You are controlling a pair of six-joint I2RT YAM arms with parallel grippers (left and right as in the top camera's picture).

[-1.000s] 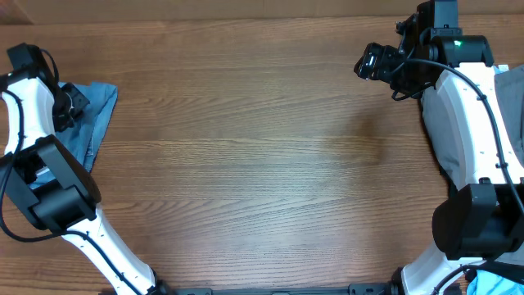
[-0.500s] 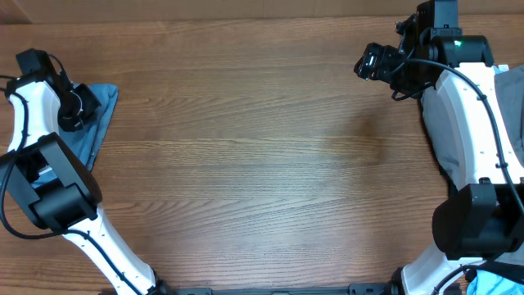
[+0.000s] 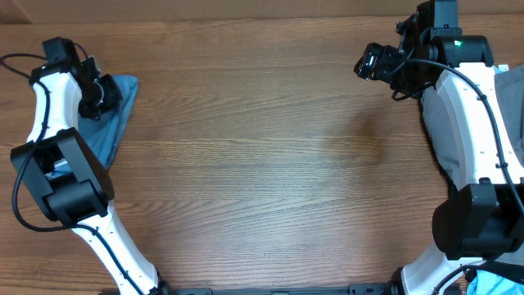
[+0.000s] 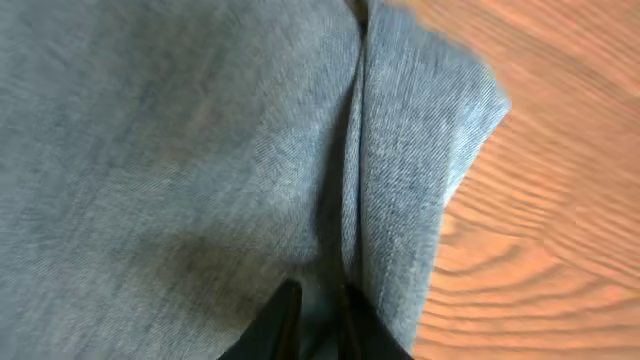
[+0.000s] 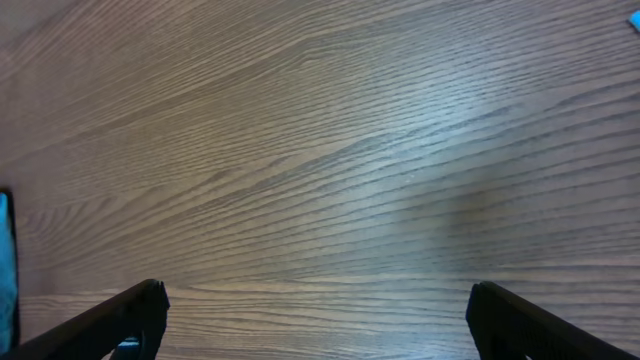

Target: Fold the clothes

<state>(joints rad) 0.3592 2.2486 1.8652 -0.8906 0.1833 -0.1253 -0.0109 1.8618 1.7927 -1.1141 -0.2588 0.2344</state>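
Note:
The light-blue denim jeans (image 3: 112,124) lie bunched at the table's far left edge; in the left wrist view the jeans (image 4: 180,150) fill most of the picture, with a fold running down the middle. My left gripper (image 3: 101,92) sits on the bundle's top corner. Its dark fingers (image 4: 283,322) stand close together but are opening, with no denim pinched between them. My right gripper (image 3: 369,62) hovers at the far right, jaws wide open over bare wood (image 5: 315,320) with nothing in them. Grey trousers (image 3: 435,123) lie under the right arm.
The wooden table (image 3: 262,164) spans the view between the two arms. A scrap of bright-blue fabric (image 3: 475,283) shows at the bottom right corner, behind the right arm's base. The left arm's cable loops off the left edge.
My left gripper has moved right and slightly toward the far edge, dragging the denim bundle with it. The right arm has not moved.

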